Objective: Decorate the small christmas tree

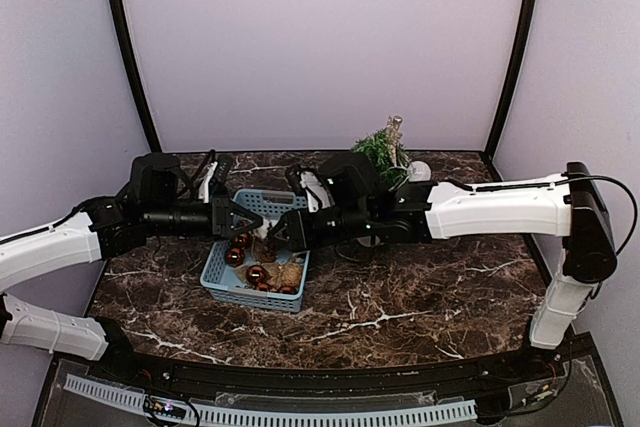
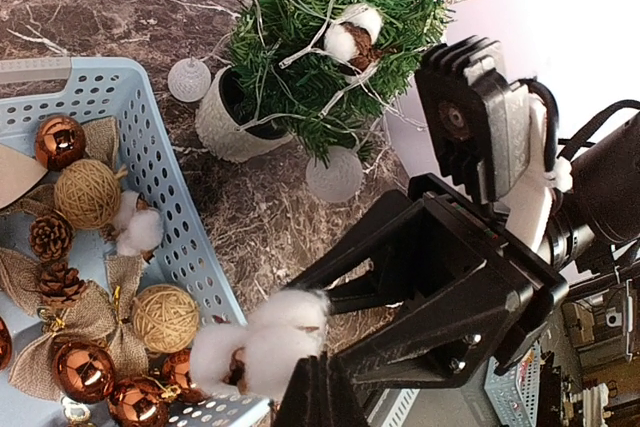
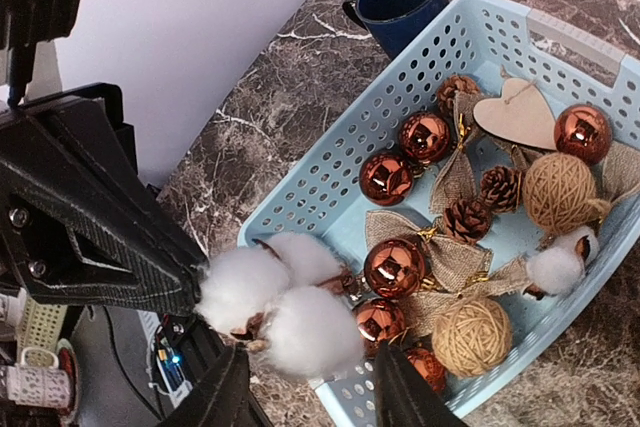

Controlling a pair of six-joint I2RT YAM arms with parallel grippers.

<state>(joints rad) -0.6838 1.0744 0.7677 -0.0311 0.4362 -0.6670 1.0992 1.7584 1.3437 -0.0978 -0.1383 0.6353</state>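
Observation:
The small christmas tree (image 1: 383, 152) stands at the back of the table in a white pot (image 2: 225, 117), and a cotton boll (image 2: 350, 32) hangs in its branches (image 2: 300, 7). Both grippers meet over the near corner of the blue basket (image 1: 225, 282). My left gripper (image 2: 318, 367) is shut on a white cotton boll ornament (image 2: 265, 342). In the right wrist view the same boll (image 3: 290, 317) sits between the spread fingers of my right gripper (image 3: 312, 392), which is open and not pressing on it.
The basket (image 3: 330, 177) holds copper baubles (image 3: 395, 267), twine balls (image 3: 470, 335), pine cones (image 3: 467, 217), burlap bows and a wooden heart (image 3: 518, 117). A dark blue mug (image 3: 400, 2) stands beyond it. Clear baubles (image 2: 333, 175) lie by the pot.

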